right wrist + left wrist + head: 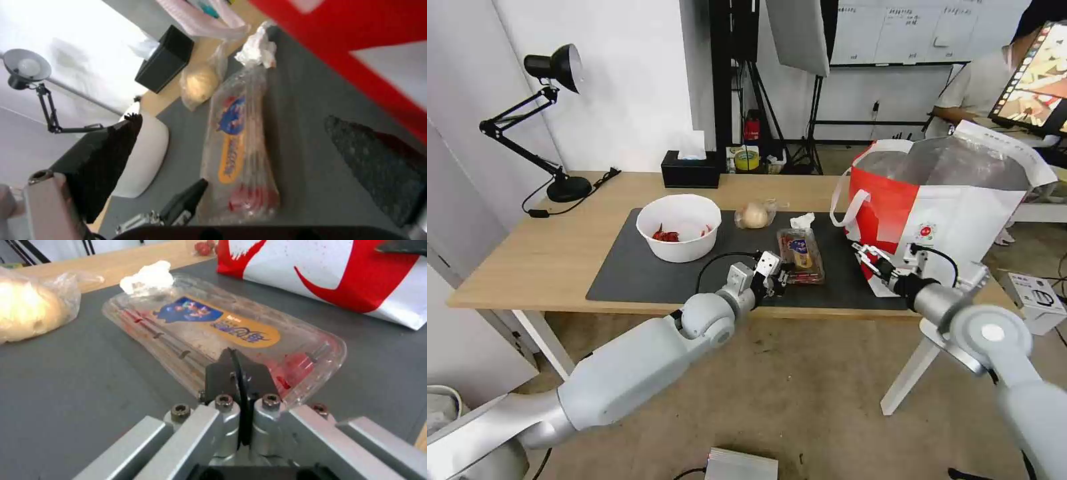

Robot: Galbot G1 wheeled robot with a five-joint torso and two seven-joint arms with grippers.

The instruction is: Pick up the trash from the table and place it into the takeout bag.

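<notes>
On the table's (527,260) dark mat (647,277) lies the trash. It is a white bowl (679,227) with red scraps, a bagged beige bun (755,215), a crumpled tissue (802,221) and a clear clamshell box (800,255). My left gripper (782,275) is shut, with its fingertips (236,370) over the near end of the clamshell box (222,330). I cannot tell whether they pinch its rim. My right gripper (865,253) hangs open just in front of the red-and-white takeout bag (940,200), right of the box (238,156).
A black tissue box (690,170) and a black desk lamp (554,120) stand along the table's back edge. The takeout bag sits at the table's right end, its top open. A small white box (1037,300) lies on the floor to the right.
</notes>
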